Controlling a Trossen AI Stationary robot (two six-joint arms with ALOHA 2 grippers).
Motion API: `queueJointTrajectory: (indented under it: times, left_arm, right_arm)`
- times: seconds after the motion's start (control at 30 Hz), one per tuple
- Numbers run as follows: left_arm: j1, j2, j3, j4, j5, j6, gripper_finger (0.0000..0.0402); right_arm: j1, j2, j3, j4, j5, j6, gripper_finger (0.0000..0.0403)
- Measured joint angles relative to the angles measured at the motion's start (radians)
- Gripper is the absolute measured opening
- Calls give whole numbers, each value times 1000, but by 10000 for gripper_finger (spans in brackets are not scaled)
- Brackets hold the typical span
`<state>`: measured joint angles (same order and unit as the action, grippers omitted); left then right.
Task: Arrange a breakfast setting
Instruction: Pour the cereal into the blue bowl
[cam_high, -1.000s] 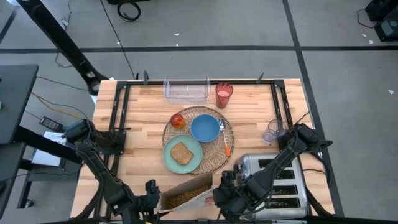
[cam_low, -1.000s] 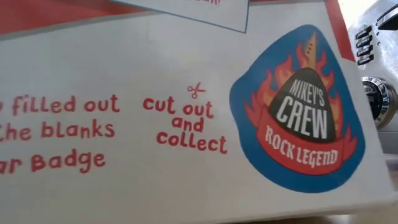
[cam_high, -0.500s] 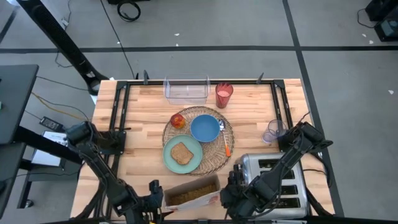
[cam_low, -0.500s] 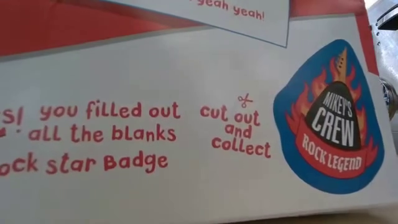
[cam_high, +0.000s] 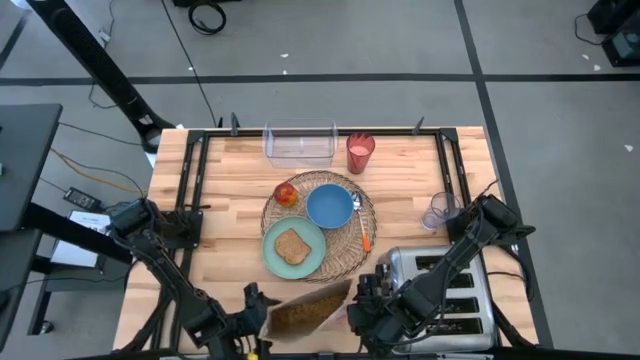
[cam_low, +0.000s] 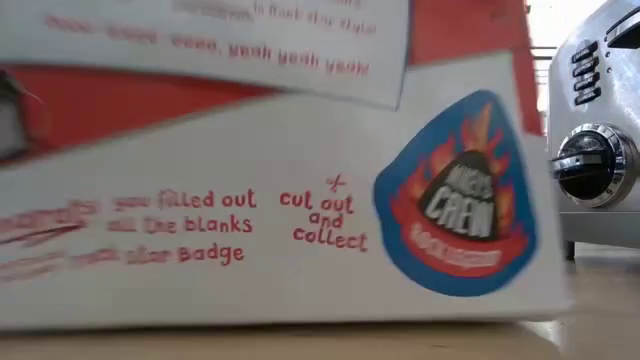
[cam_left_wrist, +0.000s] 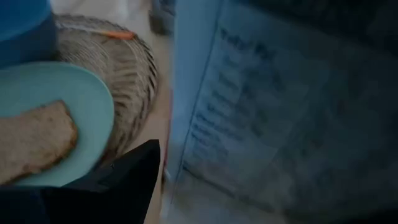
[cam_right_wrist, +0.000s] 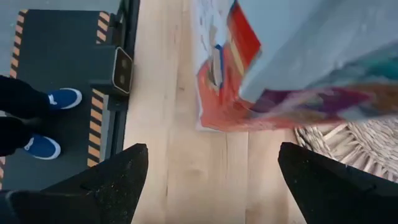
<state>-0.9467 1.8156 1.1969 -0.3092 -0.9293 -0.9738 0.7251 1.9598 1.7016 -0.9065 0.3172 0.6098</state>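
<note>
The round wicker placemat (cam_high: 348, 252) lies mid-table. On it are the mint-green plate (cam_high: 273, 258) with the toast slice (cam_high: 292, 245), the blue bowl (cam_high: 329, 206), the red-yellow apple (cam_high: 286, 193) and the orange-handled utensil (cam_high: 365, 235). The red translucent cup (cam_high: 359, 152) stands behind the mat. An open cereal box (cam_high: 305, 312) stands tilted at the near edge, between my grippers. My left gripper (cam_high: 252, 305) is at the box's left end. My right gripper (cam_right_wrist: 211, 152) is open at its right end, and I cannot tell whether it touches the box. My left gripper is at the left end of the cereal box (cam_left_wrist: 186, 143), coming level from the table's left. One dark finger (cam_left_wrist: 124, 177) shows beside the box's printed side panel; the box hides the other finger and the kind of hold. The box stands tilted, open top up.
The chrome toaster (cam_high: 440, 290) stands at the near right, close to my right arm. A clear plastic tub (cam_high: 299, 145) is at the far edge and a small clear cup (cam_high: 437, 212) at the right. A person's blue shoes (cam_right_wrist: 50, 99) show on the floor beyond the table's edge.
The cereal box has turned and tilted a little, and it stands farther from the low camera. My left gripper has shifted slightly toward the table's right with it. My right gripper has stayed at the box's right end.
</note>
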Motion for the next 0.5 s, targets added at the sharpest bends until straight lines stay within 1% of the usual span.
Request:
queueJointTrajectory:
  times: [0.1,0.2,0.27,0.33,0.43,0.5]
  left_arm:
    - [15,0,0,23,-30,7,309]
    - [37,0,1,78,-41,91,309]
    - [54,2,1,97,-31,151,309]
    - [71,9,2,111,-14,174,308]
    - [83,11,2,111,-1,169,295]
    - [86,16,2,112,4,168,277]
  right_arm:
    - [-3,0,0,1,3,-5,362]
    - [-4,0,2,-3,7,-5,362]
    - [-6,0,2,-9,6,-10,362]
    - [-7,0,2,-19,5,-9,362]
    - [-7,-9,2,-37,-11,-2,362]
    - [-7,-12,24,-81,-29,22,362]
